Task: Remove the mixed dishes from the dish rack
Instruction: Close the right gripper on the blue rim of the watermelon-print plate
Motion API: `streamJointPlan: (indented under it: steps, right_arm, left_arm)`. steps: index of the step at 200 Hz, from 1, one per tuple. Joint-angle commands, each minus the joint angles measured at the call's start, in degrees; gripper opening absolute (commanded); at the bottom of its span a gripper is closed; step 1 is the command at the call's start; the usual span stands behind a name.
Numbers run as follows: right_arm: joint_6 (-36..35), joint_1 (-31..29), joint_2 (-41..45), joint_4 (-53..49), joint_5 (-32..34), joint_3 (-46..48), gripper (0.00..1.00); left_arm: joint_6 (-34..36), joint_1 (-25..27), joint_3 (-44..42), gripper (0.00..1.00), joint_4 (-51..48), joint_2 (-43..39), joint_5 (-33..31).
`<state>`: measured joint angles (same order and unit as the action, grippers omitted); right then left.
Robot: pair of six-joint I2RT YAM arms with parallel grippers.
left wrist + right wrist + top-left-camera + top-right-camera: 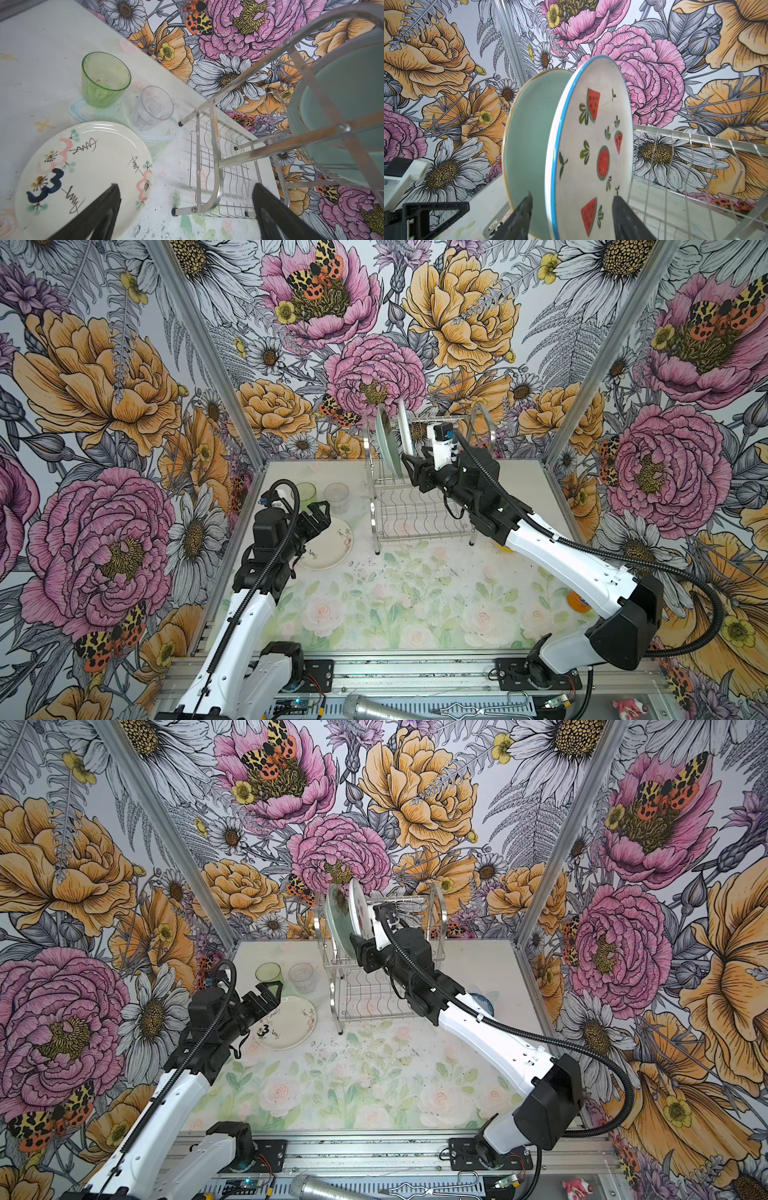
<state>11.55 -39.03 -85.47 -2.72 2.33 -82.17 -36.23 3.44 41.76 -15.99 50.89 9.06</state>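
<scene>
Notably, right gripper [572,195]: jaws partly open, straddled the blue-rimmed white watermelon-print round plate [591,145] in the chrome wire dish rack [415,514]; hold unclear.
Left gripper [186,185]: stood wide open, empty.

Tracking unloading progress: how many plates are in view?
3. The cream plate lies on the table left of the dish rack; the pale green plate and the watermelon plate stand side by side on its top tier. The right arm may hide more.
</scene>
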Motion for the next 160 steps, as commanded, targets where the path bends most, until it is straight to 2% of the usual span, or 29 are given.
streamJointPlan:
  steps: [1,28,101,160]
  right_arm:
    - [-0.27,0.18,-1.57,-0.42,0.98,-2.59,0.60]
    - [-1.00,0.09,-3.18,-0.66,1.84,-3.52,0.55]
    - [-2.44,-0.17,-5.28,-0.53,3.95,-4.33,0.24]
    - [-4.18,-0.70,-5.88,0.32,4.40,-4.93,0.09]
  left_arm:
    - [-0.59,-0.72,-0.71,0.99,2.34,-0.08,2.43]
    - [-0.60,-0.98,-1.02,0.99,2.34,-0.75,2.00]
    - [-0.95,-1.04,-1.67,0.99,2.61,-0.64,1.66]
    - [-1.10,-1.20,-1.63,0.99,2.81,-0.12,1.84]
